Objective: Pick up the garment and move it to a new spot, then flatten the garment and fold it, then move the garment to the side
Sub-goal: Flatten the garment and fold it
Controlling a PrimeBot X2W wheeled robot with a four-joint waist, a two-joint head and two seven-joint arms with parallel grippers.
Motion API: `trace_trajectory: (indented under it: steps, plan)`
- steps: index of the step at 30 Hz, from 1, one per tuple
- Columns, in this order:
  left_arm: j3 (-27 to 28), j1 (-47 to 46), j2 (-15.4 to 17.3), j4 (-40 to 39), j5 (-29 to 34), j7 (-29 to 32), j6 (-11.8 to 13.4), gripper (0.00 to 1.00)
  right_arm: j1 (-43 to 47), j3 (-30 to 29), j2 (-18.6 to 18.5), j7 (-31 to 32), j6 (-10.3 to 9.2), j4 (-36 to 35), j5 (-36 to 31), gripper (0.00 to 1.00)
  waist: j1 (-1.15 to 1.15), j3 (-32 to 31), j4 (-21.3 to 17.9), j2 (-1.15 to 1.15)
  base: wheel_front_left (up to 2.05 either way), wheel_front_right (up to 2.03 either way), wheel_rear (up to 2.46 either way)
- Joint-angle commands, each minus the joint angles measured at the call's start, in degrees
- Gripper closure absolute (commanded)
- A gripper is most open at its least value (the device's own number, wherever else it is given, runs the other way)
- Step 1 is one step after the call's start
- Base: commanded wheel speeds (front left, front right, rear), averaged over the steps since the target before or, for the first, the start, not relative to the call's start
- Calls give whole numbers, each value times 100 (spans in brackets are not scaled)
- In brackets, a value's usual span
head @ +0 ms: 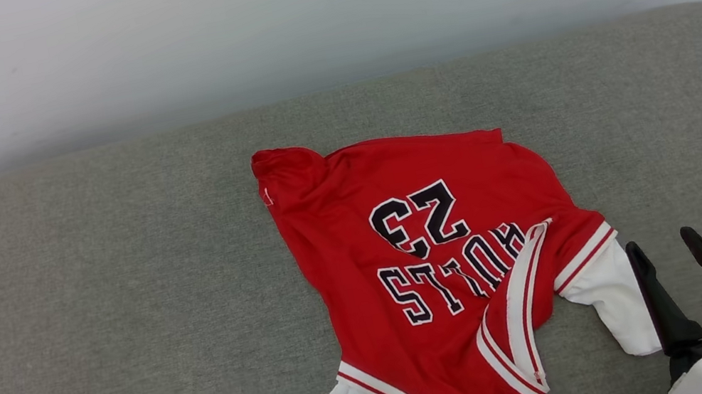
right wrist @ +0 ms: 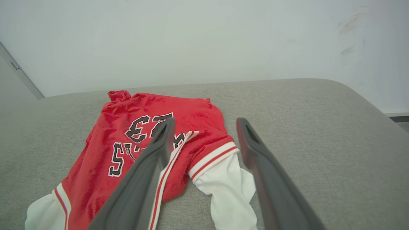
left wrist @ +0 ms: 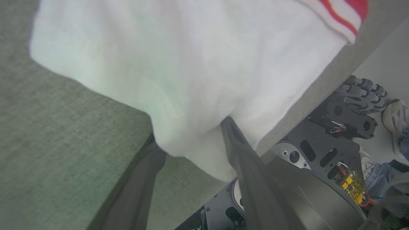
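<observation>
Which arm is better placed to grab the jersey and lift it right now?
Probably left. The left end effector straddles a white sleeve of the garment; the right end effector stands open beside the other sleeve, holding nothing.

A big gray soft cushion (head: pixel 89 308) has a round corner at the far right. A plain white wall (head: pixel 290 13) stands behind it. Down on the floor (left wrist: pixel 388 54) are a person's pale shoe (left wrist: pixel 396 115) and blue jeans (left wrist: pixel 380 177).

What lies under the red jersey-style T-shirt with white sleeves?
A grey woven fabric cushion lies under the red jersey-style T-shirt, showing beside and beyond it. The patch directly beneath is covered, so anything lying there cannot be seen.
</observation>
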Motion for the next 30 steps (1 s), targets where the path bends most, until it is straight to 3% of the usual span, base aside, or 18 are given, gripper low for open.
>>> trace_trajectory:
  steps: [1, 2, 7, 13, 20, 21, 26, 30]
  plan:
    - [-101, 113, -173, 317, -61, 27, 16, 79, -74, -24, -18, -43, -2, 15, 21, 0, 0, 70, -65, 0, 0, 0, 0]
    - [-139, 120, -222, 409, -67, 43, -2, 100, -95, -39, -34, -44, -2, 22, 26, 0, 0, 79, -79, 0, 0, 0, 0]
    - [21, 192, -329, 509, -99, -326, 134, 100, -86, -174, -87, 4, -2, 71, 61, 0, 0, -5, -96, 0, 0, 0, 0]
    - [446, 164, -99, 228, -27, -887, 467, 100, 77, -465, -91, 212, -2, 238, 221, 0, 0, -240, 41, 0, 0, 0, 0]
    - [833, 243, 99, -575, 49, -1425, 823, 100, 38, -1149, -444, 1835, -1, 1095, 969, 0, 0, -425, 195, 0, 0, 0, 0]
    - [912, 173, 153, -851, 126, -1517, 909, 100, -156, -1064, -665, 2508, -1, 1348, 1193, 0, 0, -372, 263, 0, 0, 0, 0]
    - [998, -1, 193, -1205, 249, -1627, 995, 100, -588, -751, -889, 3285, -2, 1731, 1462, 0, 0, -124, 401, 0, 0, 0, 0]
    - [1003, -153, 159, -1351, 338, -1683, 1012, 100, -929, -537, -990, 3544, -2, 2137, 1576, 0, 0, 94, 514, 0, 0, 0, 0]
